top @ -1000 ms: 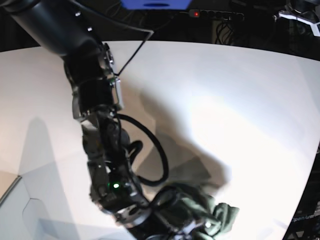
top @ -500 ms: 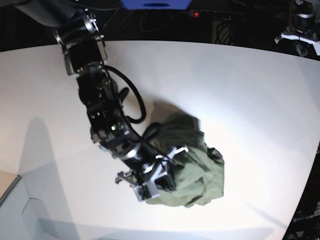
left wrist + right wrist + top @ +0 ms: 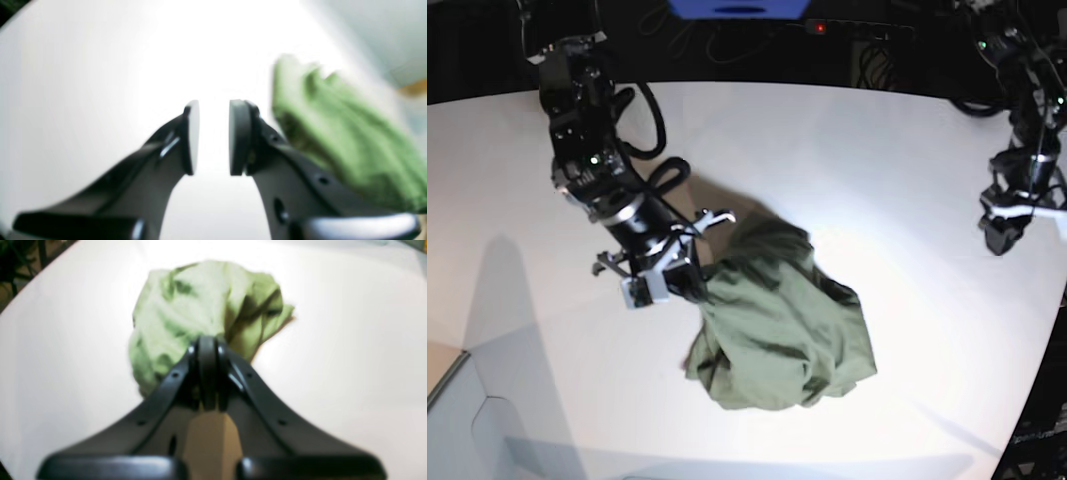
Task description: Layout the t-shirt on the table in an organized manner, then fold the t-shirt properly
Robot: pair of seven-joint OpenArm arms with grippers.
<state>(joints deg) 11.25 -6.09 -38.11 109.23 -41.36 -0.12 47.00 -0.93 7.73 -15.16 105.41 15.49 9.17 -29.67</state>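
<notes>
T-shirt (image 3: 782, 325) bunched, pinched by closed right gripper (image 3: 207, 344); left gripper (image 3: 213, 136) slightly apart, empty; bare table (image 3: 877, 170) between grippers.

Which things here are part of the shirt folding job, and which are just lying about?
Part of the job:
- t-shirt, bunched up
- table
- right gripper, shut on the shirt
- left gripper, empty

Just lying about:
- power strip behind the table
</notes>
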